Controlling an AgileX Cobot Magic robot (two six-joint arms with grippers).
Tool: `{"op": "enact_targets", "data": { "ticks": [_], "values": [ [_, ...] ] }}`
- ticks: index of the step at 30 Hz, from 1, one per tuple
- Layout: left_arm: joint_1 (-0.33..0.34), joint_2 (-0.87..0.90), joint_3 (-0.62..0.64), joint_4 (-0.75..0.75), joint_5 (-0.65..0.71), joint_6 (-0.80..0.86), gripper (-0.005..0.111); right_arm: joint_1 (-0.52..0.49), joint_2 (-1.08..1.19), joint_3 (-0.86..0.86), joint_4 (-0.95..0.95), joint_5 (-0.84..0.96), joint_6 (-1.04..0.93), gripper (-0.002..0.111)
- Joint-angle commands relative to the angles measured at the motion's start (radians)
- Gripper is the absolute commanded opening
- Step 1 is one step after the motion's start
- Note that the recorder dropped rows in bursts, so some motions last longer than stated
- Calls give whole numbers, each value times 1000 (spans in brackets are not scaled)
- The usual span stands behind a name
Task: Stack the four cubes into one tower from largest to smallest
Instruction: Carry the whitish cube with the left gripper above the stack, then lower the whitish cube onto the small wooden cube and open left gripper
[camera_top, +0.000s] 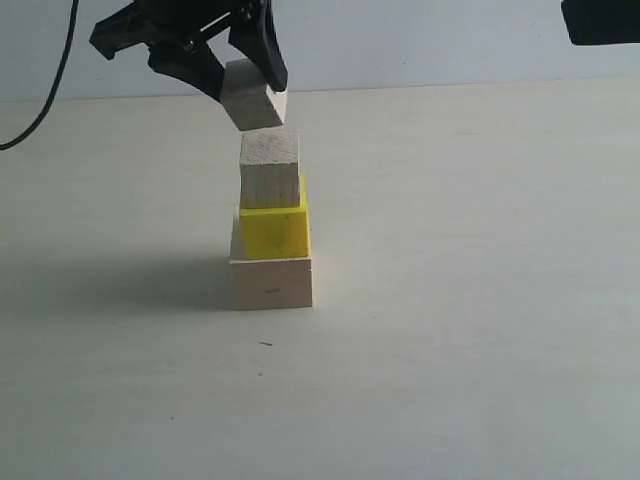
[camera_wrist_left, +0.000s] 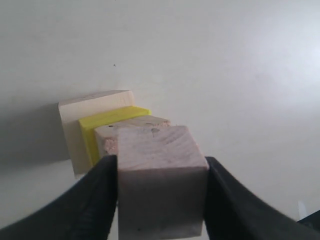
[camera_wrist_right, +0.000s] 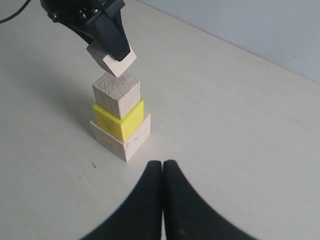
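Note:
Three cubes stand in a column on the table: the large pale wooden cube (camera_top: 271, 283) at the bottom, the yellow cube (camera_top: 275, 229) on it, and the tan wooden cube (camera_top: 270, 170) on top. My left gripper (camera_top: 247, 85) is shut on the smallest whitish cube (camera_top: 253, 96), which hangs tilted just above the tan cube, apart from it. In the left wrist view the whitish cube (camera_wrist_left: 161, 175) sits between both black fingers. My right gripper (camera_wrist_right: 163, 165) is shut on nothing and hovers high above the table, well away from the tower.
The pale table (camera_top: 470, 300) spreads around the tower. A black cable (camera_top: 50, 90) hangs at the back left. Part of the right arm (camera_top: 600, 20) shows at the top right corner.

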Motion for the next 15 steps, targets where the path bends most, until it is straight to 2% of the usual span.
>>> {"op": "enact_targets", "data": {
  "ticks": [1,15],
  "values": [
    [-7,-4,-7,23,-4,-43,0,-5,-1,3,-4,-8,-2,0],
    [-47,-4,-7,41,-4,-85,0,-5,-1,3,-8,-8,-5,0]
  ]
}}
